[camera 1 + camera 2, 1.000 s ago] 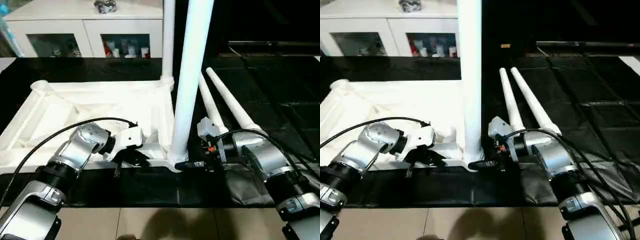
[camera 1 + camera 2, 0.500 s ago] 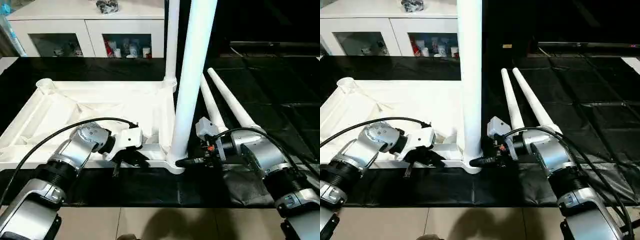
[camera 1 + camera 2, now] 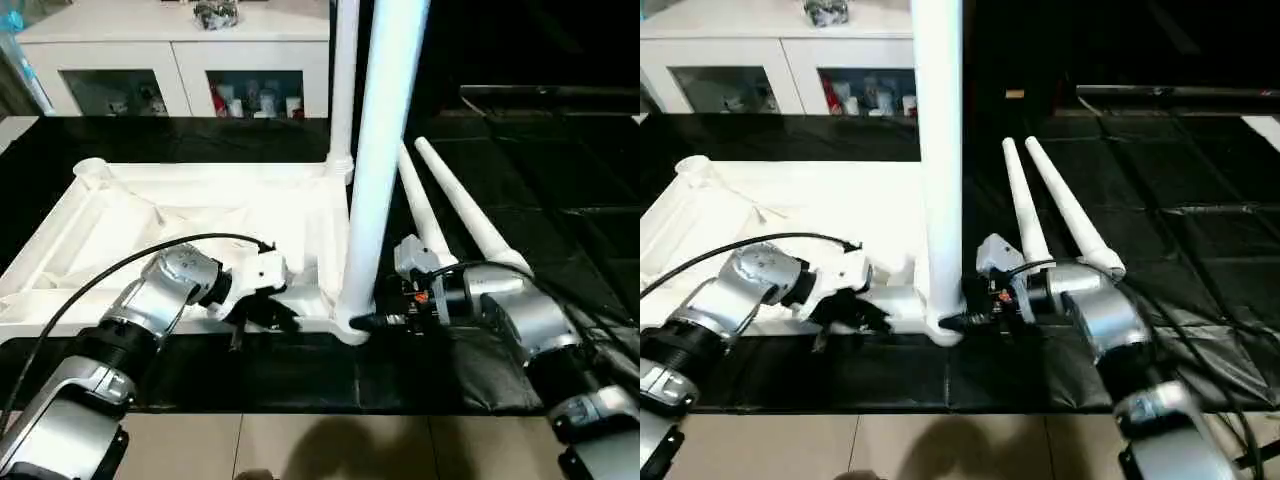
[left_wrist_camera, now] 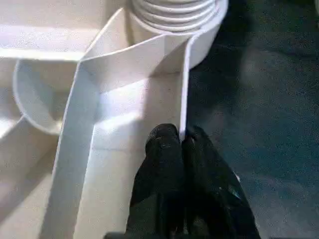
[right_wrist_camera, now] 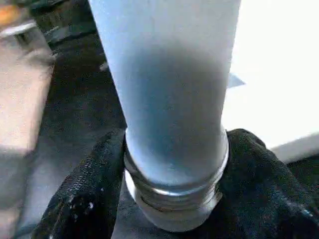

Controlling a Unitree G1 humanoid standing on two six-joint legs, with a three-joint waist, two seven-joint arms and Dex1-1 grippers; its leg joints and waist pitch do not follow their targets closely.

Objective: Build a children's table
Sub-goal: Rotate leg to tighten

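The white plastic rectangular tabletop (image 3: 200, 220) lies upside down on the black-covered bench (image 3: 560, 190), with its ribbed underside facing up. My left jaws (image 4: 180, 144) are pressed together on the thin near edge wall of this tabletop, close to the near right corner socket (image 4: 174, 15); one black finger (image 4: 162, 149) is inside the wall and the other is outside it.

A long white tapered tube leg (image 3: 385, 150) stands upright in that near right corner socket. My right jaws (image 5: 174, 199) are clamped around the bottom of this leg, one black finger (image 5: 84, 199) on each side, just above the grooved ring where the leg meets the socket. A second white tube leg (image 3: 342, 80) stands upright in the far right corner socket. The far left round socket (image 3: 90, 170) is open.

Two more white tapered tube legs (image 3: 1055, 205) lie side by side on the bench, just to the right of the tabletop, and their thick ends are very near my right wrist (image 3: 470, 290). Behind the bench stands a white cabinet with glass doors (image 3: 180, 70), with small things on its shelves. A black cable (image 3: 150, 250) arches over my left forearm and passes in front of the tabletop.
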